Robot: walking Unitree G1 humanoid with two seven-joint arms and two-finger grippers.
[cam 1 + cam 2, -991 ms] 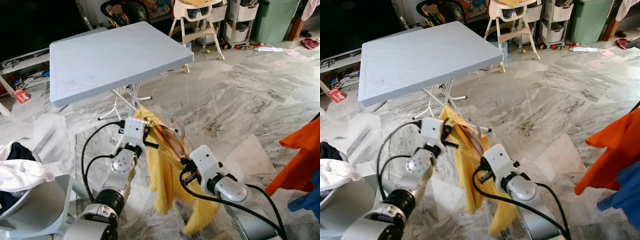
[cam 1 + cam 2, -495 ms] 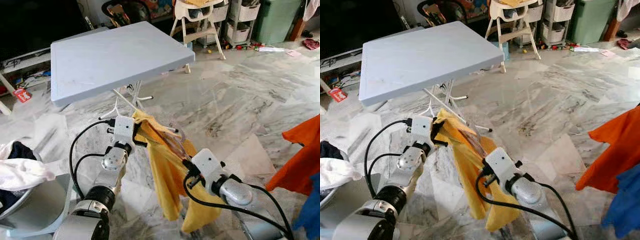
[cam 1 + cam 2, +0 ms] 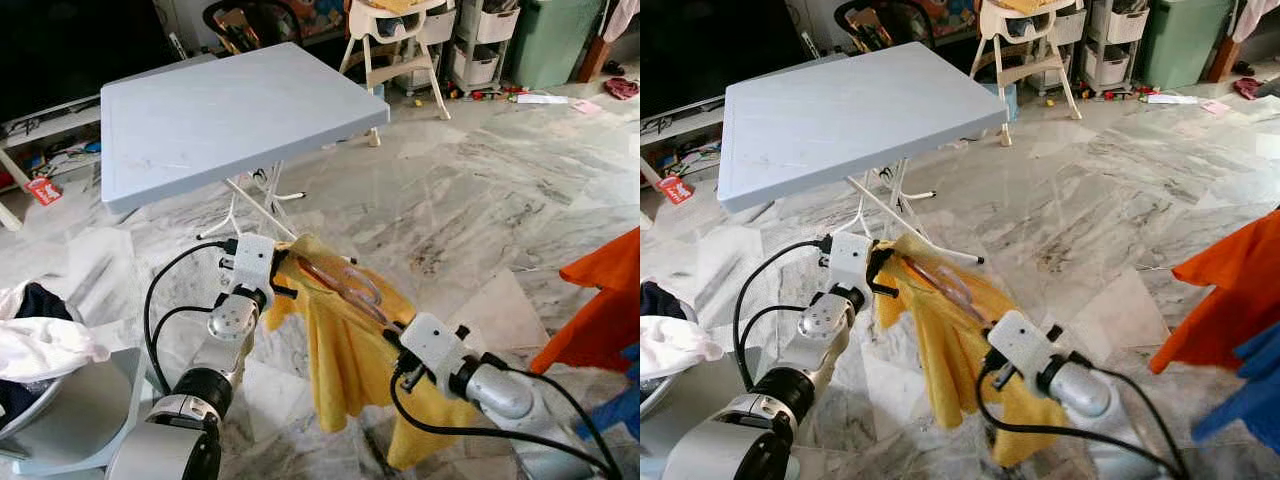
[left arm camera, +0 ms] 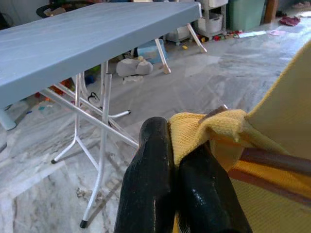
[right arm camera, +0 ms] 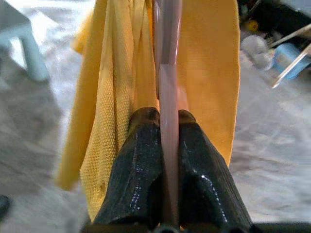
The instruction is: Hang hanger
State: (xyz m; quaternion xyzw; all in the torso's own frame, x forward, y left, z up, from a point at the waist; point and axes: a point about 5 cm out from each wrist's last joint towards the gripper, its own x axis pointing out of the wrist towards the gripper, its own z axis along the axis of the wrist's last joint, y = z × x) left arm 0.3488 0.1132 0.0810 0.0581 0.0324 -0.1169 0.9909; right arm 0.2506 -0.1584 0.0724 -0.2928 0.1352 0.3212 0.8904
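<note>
A yellow knit garment (image 3: 345, 340) hangs over a translucent pinkish hanger (image 3: 340, 285) held in the air between my two grippers, in front of the table. My left gripper (image 3: 280, 272) is shut on the garment's bunched upper corner (image 4: 204, 126), where the hanger's end (image 4: 272, 162) runs under the cloth. My right gripper (image 3: 397, 338) is lower and to the right, shut on the hanger's bar (image 5: 166, 73), with yellow cloth (image 5: 209, 73) draped on both sides of its fingers (image 5: 141, 160).
A grey folding table (image 3: 230, 110) stands just behind the hanger, its metal legs (image 3: 245, 205) close to my left arm. An orange garment (image 3: 600, 310) hangs at the right edge. A grey basket with white laundry (image 3: 40, 345) sits at the left. Marble floor (image 3: 480, 200) lies open to the right.
My right gripper has moved right and slightly down with the hanger. The hanger now stretches longer between the grippers, and the yellow garment is spread wider over it.
</note>
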